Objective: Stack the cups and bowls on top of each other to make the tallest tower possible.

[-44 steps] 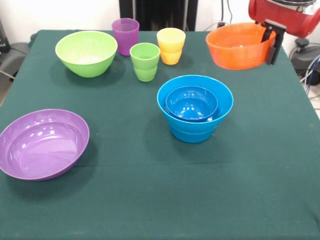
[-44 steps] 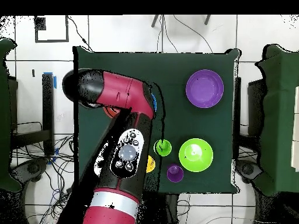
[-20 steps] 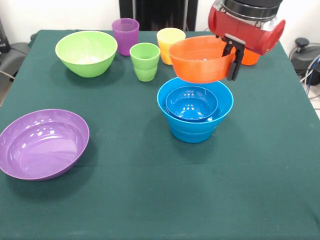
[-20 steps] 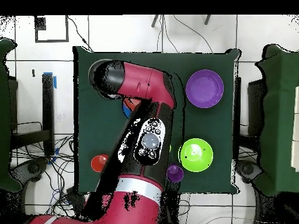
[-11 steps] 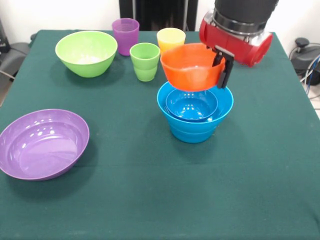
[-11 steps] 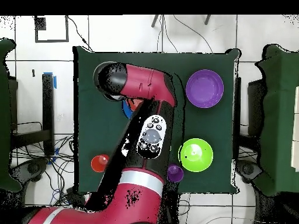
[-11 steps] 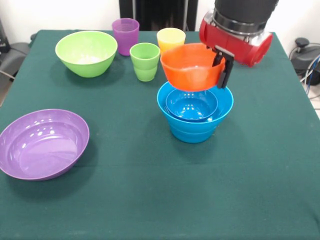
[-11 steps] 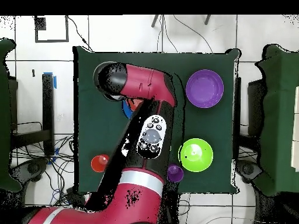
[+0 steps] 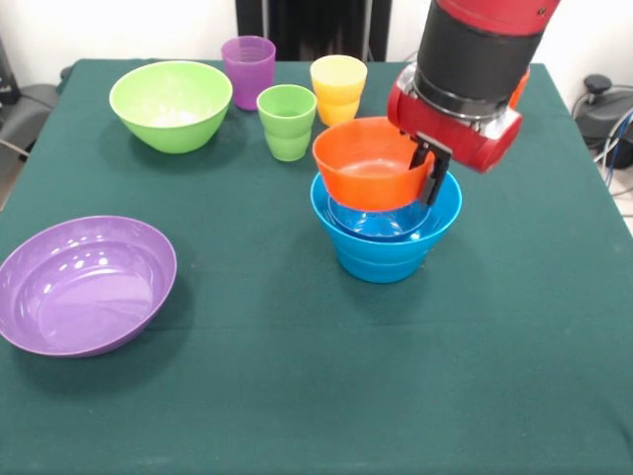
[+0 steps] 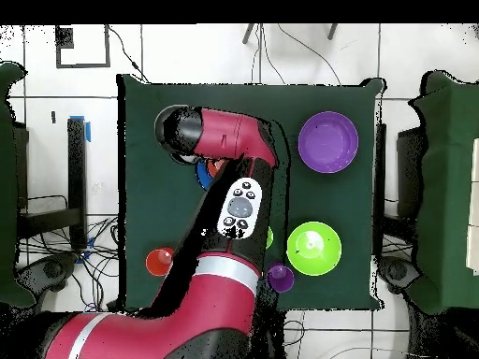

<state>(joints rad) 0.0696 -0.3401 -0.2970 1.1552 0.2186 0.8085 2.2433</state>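
- Table point(image 9: 514, 376): covered in dark green cloth, seen in both views point(image 10: 150, 122);
- Floor point(image 10: 281, 56): pale tiles with dark joints around the table in the overhead view;
- Cables point(image 10: 56, 252): loose tangle on the floor at the table's left in the overhead view; more run across the tiles above the table;
- Black square outline point(image 10: 82, 45): on the floor near the top left corner;
- Dark panel point(image 9: 302, 28): behind the table's far edge in the front view.
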